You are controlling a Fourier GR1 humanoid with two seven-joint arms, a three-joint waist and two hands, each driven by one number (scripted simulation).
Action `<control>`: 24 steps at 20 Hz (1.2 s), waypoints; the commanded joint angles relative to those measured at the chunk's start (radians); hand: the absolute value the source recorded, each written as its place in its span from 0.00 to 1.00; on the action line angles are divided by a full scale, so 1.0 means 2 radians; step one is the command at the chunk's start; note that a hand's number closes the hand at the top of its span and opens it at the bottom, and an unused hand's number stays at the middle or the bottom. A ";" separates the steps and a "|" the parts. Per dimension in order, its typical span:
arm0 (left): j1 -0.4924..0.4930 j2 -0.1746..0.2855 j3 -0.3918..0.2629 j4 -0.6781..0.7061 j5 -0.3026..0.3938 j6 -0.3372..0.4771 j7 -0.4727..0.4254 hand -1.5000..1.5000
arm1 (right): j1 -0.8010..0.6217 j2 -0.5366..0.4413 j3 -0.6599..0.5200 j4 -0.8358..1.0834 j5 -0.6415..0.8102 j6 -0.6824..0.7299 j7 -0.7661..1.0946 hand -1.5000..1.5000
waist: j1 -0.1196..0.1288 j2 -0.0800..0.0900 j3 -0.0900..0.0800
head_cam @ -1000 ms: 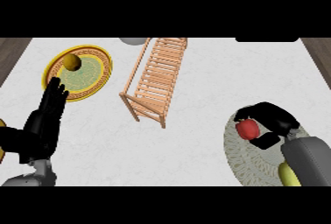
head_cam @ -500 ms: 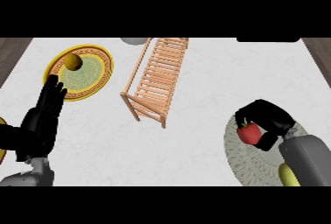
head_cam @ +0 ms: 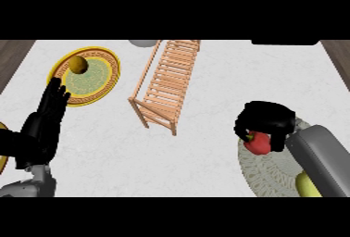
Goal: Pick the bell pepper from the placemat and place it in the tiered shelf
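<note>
Head view: the right robot hand [head_cam: 265, 119] stays curled round the red bell pepper [head_cam: 258, 144] at the left edge of the placemat [head_cam: 268, 178], a little further left than a second ago, and it hides the pepper's top. The left robot hand [head_cam: 42, 127] stays spread near the left edge of the desk [head_cam: 205, 157]. Farther off stands the tiered shelf [head_cam: 167, 78].

Two grey forearms are seen, smooth and rounded: the right forearm [head_cam: 320, 159] is shown as a thick tube, the left forearm [head_cam: 31, 186] as a short stub. The left hand [head_cam: 41, 132] and right hand [head_cam: 268, 119] are matt black, with blocky fingers.
</note>
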 commanded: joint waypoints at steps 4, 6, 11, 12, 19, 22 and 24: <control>-0.006 -0.012 -0.005 0.005 -0.015 0.019 0.009 0.50 | -0.027 0.007 -0.046 -0.071 -0.135 0.156 -0.012 1.00 | -0.016 -0.005 -0.001; 0.012 -0.003 0.005 -0.008 -0.003 0.007 0.005 0.50 | -0.034 0.004 -0.090 -0.075 -0.203 0.178 0.004 1.00 | -0.014 -0.006 -0.001; 0.033 -0.015 -0.006 -0.012 -0.012 0.010 -0.012 0.50 | -0.087 -0.020 -0.170 -0.103 -0.316 0.240 0.130 1.00 | -0.013 -0.006 -0.001; 0.002 -0.009 -0.004 0.001 -0.023 0.020 0.006 0.50 | -0.082 -0.032 -0.183 -0.113 -0.334 0.245 0.140 1.00 | -0.017 -0.004 -0.001; 0.015 -0.016 -0.013 -0.008 -0.017 0.003 -0.014 0.50 | -0.201 -0.018 -0.218 -0.027 -0.364 0.227 0.239 1.00 | -0.001 -0.001 0.000; -0.008 -0.032 -0.018 0.028 -0.027 0.017 -0.019 0.50 | -0.218 0.026 -0.202 -0.003 -0.354 0.192 0.261 1.00 | -0.002 0.000 0.000; -0.027 -0.021 -0.006 0.028 -0.018 0.009 -0.006 0.50 | -0.240 0.035 -0.201 0.022 -0.342 0.182 0.272 1.00 | -0.002 0.000 0.000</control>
